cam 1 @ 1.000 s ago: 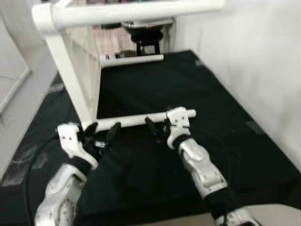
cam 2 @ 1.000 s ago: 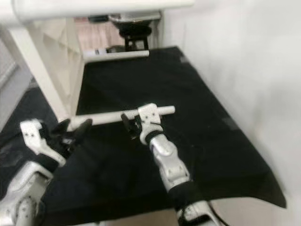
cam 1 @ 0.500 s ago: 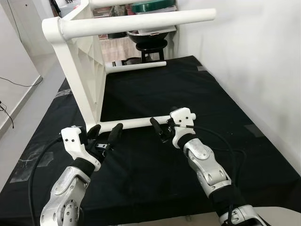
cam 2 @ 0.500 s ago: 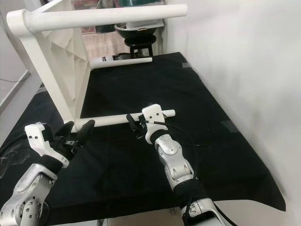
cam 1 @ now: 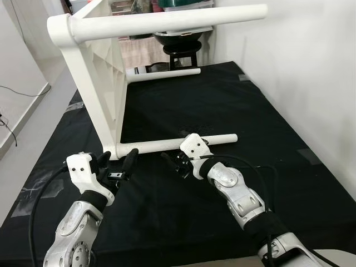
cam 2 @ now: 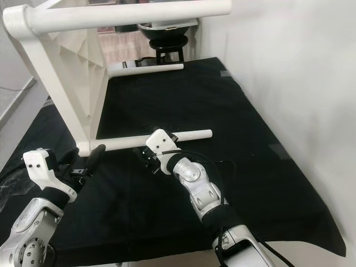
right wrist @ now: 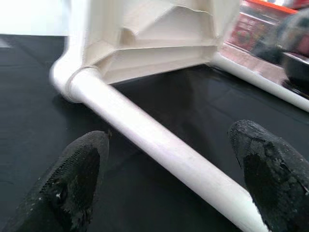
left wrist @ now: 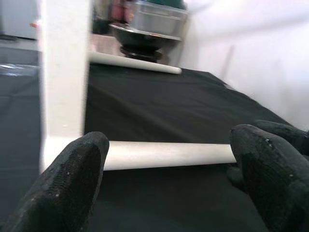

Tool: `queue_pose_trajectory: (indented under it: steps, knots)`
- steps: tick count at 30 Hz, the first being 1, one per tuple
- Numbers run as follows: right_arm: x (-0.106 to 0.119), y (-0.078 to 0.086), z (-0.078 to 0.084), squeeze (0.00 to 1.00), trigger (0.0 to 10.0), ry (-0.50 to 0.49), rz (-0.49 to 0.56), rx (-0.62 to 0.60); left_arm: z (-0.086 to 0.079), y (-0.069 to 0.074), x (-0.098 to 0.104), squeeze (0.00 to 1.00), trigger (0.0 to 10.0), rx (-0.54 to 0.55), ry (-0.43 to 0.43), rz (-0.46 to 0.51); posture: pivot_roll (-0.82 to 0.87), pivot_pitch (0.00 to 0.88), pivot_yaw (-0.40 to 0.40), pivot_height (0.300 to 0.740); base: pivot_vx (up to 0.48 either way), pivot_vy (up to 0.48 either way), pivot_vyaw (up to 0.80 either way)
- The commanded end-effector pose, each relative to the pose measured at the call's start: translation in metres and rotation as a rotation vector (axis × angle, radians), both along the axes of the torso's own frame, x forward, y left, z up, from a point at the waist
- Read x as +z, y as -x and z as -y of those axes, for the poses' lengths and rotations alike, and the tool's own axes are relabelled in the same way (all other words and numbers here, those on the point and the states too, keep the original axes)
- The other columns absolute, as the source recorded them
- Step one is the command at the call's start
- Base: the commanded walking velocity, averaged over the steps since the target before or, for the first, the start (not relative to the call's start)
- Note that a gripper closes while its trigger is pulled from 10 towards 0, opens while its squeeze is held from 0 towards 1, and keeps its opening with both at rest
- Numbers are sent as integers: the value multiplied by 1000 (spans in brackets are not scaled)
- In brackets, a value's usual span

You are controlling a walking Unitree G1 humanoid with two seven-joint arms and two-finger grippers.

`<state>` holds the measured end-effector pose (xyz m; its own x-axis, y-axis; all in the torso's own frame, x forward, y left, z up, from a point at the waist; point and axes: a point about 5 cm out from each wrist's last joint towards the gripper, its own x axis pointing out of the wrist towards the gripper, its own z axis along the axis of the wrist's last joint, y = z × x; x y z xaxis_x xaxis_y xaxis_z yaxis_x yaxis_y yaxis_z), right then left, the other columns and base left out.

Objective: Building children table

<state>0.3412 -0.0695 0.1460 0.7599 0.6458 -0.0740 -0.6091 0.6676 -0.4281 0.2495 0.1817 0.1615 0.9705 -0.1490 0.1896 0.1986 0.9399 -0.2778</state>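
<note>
The white plastic children's table (cam 1: 94, 72) is found tipped on its side on the black mat (cam 1: 222, 100). Both the left gripper (cam 1: 118, 162) and the right gripper (cam 1: 173, 162) are spread wide, holding nothing, just before the lowest white round leg (cam 1: 167, 144). An off-centre closure could roll the leg and topple the table.

A black mat (cam 1: 222, 100) covers a table top across the frame's middle. The white table (cam 1: 97, 100) lies on it, tipped sideways, upper left.

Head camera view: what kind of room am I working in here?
Probably a room in a home, used as a table-top workspace. A black mat covers a table top beside a plain white wall, a white children's table lies tipped on its side, and a dark stool stands behind.
</note>
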Motion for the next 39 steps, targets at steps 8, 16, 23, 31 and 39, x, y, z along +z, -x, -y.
queue_pose_trajectory:
  steps: [8,16,23,31,39]
  knots:
    - [21,-9,-26,0,10000,198,-7,311,-14,34,-9,0,10000,230,-123,-121,26,92,46,740,0,0,500]
    - [30,-25,-45,0,10000,340,-88,326,0,63,-9,0,10000,224,-186,-153,71,134,11,740,0,0,655]
    - [39,-48,-42,0,10000,435,-149,65,4,76,0,0,10000,206,-187,-134,105,186,-15,740,0,0,59]
    - [73,-61,-31,0,10000,351,-211,2,14,86,6,0,10000,179,-170,-136,109,229,-23,740,0,0,0]
    - [81,-64,-21,0,10000,433,-316,16,18,93,9,0,10000,170,-154,-140,103,248,-28,740,0,0,0]
